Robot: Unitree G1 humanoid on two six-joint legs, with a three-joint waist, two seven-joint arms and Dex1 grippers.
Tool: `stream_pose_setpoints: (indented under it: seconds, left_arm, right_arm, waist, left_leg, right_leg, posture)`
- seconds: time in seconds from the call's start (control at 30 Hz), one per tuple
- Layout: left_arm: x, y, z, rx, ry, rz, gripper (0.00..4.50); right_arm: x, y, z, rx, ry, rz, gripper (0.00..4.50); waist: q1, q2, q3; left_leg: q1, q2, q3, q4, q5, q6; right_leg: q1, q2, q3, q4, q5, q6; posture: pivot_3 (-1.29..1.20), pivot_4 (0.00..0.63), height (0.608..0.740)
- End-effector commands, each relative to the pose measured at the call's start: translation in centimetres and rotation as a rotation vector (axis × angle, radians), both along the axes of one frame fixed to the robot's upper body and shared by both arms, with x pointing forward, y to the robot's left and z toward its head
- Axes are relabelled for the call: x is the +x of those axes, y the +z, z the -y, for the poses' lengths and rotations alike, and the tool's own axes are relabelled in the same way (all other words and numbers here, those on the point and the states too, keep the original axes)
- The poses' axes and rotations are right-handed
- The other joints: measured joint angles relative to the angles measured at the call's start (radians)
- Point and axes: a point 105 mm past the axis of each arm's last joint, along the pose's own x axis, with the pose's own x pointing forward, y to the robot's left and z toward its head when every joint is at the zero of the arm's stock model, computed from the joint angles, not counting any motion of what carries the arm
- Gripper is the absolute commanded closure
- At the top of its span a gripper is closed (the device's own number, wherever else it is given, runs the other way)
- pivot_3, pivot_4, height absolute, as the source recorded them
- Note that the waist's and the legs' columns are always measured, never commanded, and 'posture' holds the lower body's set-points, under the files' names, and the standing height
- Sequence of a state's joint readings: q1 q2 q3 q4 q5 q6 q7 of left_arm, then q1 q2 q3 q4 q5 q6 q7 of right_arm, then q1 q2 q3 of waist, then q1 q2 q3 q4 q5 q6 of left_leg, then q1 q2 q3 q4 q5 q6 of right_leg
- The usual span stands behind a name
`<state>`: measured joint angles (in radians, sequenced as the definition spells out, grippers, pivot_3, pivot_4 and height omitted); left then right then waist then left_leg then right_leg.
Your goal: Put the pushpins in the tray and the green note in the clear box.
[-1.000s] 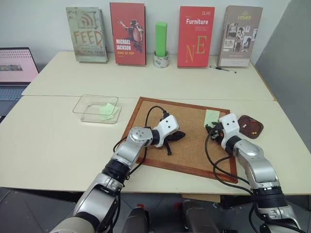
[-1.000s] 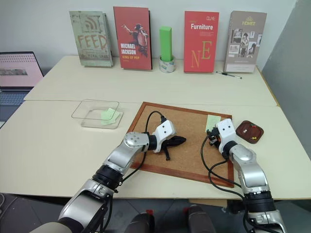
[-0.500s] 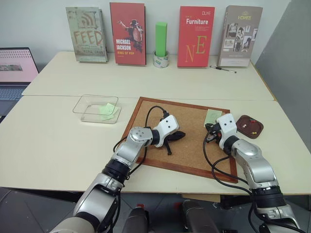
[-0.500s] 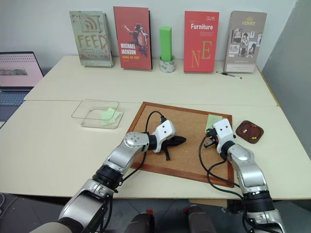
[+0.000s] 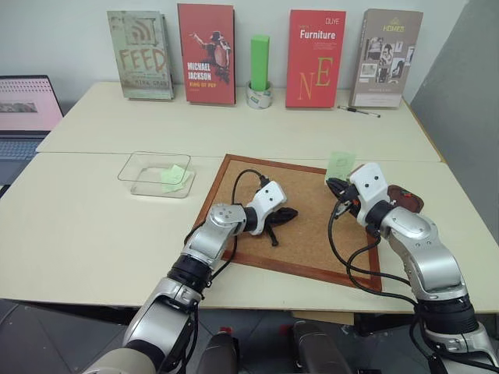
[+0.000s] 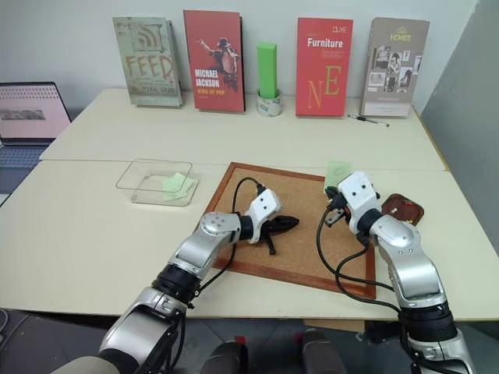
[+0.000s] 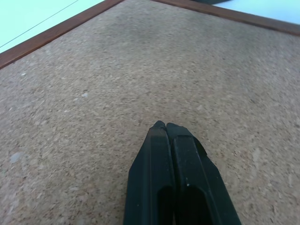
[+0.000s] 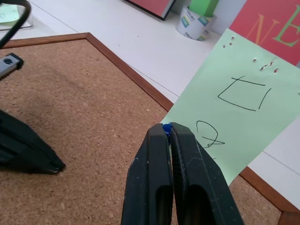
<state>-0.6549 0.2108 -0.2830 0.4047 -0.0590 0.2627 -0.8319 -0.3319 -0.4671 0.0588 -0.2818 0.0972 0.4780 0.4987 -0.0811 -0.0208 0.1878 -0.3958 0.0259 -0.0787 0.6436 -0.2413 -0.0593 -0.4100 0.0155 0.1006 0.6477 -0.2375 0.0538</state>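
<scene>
Pale tabletop lies bare between corkboard (image 5: 292, 222) and clear box (image 5: 154, 173), w/ more bare top behind the board up to the books. R gripper (image 8: 168, 127), fingers pressed together, pinches green note (image 8: 234, 101) lifted above board's far edge; pale green, pen scribbles, pinholes. L gripper (image 7: 165, 125) closed, empty, on cork. Tray (image 5: 404, 198) just beside R arm. Books read "FEED", "Furniture".

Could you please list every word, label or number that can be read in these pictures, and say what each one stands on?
"FEED": the grey-green book; smaller print below is too blurred.
"MICHAEL JACKSON" and "KING OF POP": the red book.
"Furniture" and large "NE": the second red book; small text at its top is unreadable.
"HOMES": the beige book.
Hand-drawn marks, no readable words: the green note.
Print on the tape roll and laptop screen is too small.
</scene>
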Motion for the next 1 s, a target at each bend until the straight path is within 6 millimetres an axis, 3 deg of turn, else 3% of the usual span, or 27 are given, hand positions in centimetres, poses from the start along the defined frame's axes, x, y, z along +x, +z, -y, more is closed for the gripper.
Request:
stream_pose_setpoints:
  seconds: [0.03, 0.1, 0.17, 0.37, 0.47, 0.53, 0.6, 0.77, 1.0]
  left_arm:
    - [1.2, 5.3, -0.3, -0.165, 0.009, 0.066, 4.05]
    - [0.5, 7.4, -0.3, -0.256, -0.048, 0.050, 3.72]
    - [0.5, 8.3, -0.9, -0.265, -0.056, 0.054, 3.36]
    - [0.7, 8.4, -4.7, -0.162, -0.054, 0.063, 2.25]
    - [0.4, 8.3, -5.6, -0.097, -0.074, 0.111, 1.66]
    - [0.3, 8.9, -5.6, -0.118, -0.077, 0.132, 1.17]
    - [0.4, 9.5, -5.2, -0.147, -0.071, 0.145, 0.98]
    - [0.2, 11.0, -3.3, -0.313, -0.058, 0.083, 0.01]
    - [0.6, 11.8, -1.5, -0.442, -0.039, -0.028, 0.01]
  right_arm:
    - [-0.5, 1.6, -0.8, -0.060, 0.048, 0.070, 4.50]
    - [-0.5, 1.7, -0.9, -0.075, 0.055, 0.078, 4.50]
    - [-0.5, 1.8, -1.1, -0.082, 0.062, 0.084, 4.50]
    - [-0.5, 2.0, -1.6, -0.097, 0.077, 0.096, 4.50]
    - [-0.5, 2.0, -1.6, -0.100, 0.082, 0.098, 4.50]
    - [-0.5, 2.0, -1.8, -0.104, 0.089, 0.100, 4.50]
    - [-0.5, 2.1, -2.0, -0.110, 0.099, 0.106, 4.50]
    - [-0.9, 2.8, -3.0, -0.131, 0.145, 0.132, 4.50]
    - [-1.8, 3.3, -4.5, -0.181, 0.218, 0.167, 4.50]
  waist:
    - [0.000, 0.000, 0.000]
    - [0.001, 0.000, 0.000]
    - [0.001, 0.000, 0.000]
    - [-0.002, 0.000, 0.001]
    - [-0.001, 0.000, 0.001]
    - [0.004, 0.000, 0.001]
    - [0.012, 0.000, 0.001]
    - [0.026, 0.000, 0.001]
    - [0.024, 0.000, 0.001]
  left_leg:
    - [-0.001, 0.000, 0.000, 0.000, 0.000, 0.000]
    - [-0.003, 0.000, 0.000, -0.001, 0.000, 0.000]
    - [-0.004, 0.000, 0.000, -0.001, 0.000, 0.000]
    - [-0.005, 0.000, 0.000, -0.005, 0.000, 0.000]
    - [-0.005, 0.000, 0.000, -0.005, 0.000, 0.000]
    - [-0.005, 0.000, 0.000, -0.005, 0.000, 0.000]
    - [-0.005, 0.000, 0.000, -0.004, 0.000, 0.000]
    - [-0.006, 0.000, 0.000, -0.004, 0.000, 0.000]
    - [-0.006, 0.000, 0.000, -0.003, 0.000, 0.000]
  right_leg:
    - [-0.001, 0.000, 0.000, 0.000, 0.001, 0.002]
    - [-0.003, 0.000, 0.000, 0.000, 0.002, 0.003]
    - [-0.004, 0.000, 0.000, 0.000, 0.002, 0.003]
    - [-0.006, 0.000, 0.000, -0.001, 0.001, 0.002]
    - [-0.007, 0.000, 0.000, 0.000, 0.001, 0.002]
    - [-0.007, 0.000, 0.000, 0.000, 0.001, 0.002]
    - [-0.006, -0.001, 0.000, -0.001, 0.001, 0.002]
    - [-0.006, -0.001, -0.001, -0.001, 0.001, 0.002]
    - [-0.007, 0.000, -0.001, 0.000, 0.001, 0.002]
  posture:
    - [0.00, 0.150, 0.740]
    - [0.00, 0.150, 0.740]
    - [0.00, 0.150, 0.740]
    - [0.00, 0.150, 0.740]
    - [0.00, 0.150, 0.740]
    - [0.00, 0.150, 0.740]
    - [0.00, 0.150, 0.740]
    - [0.00, 0.150, 0.740]
    - [0.00, 0.150, 0.740]
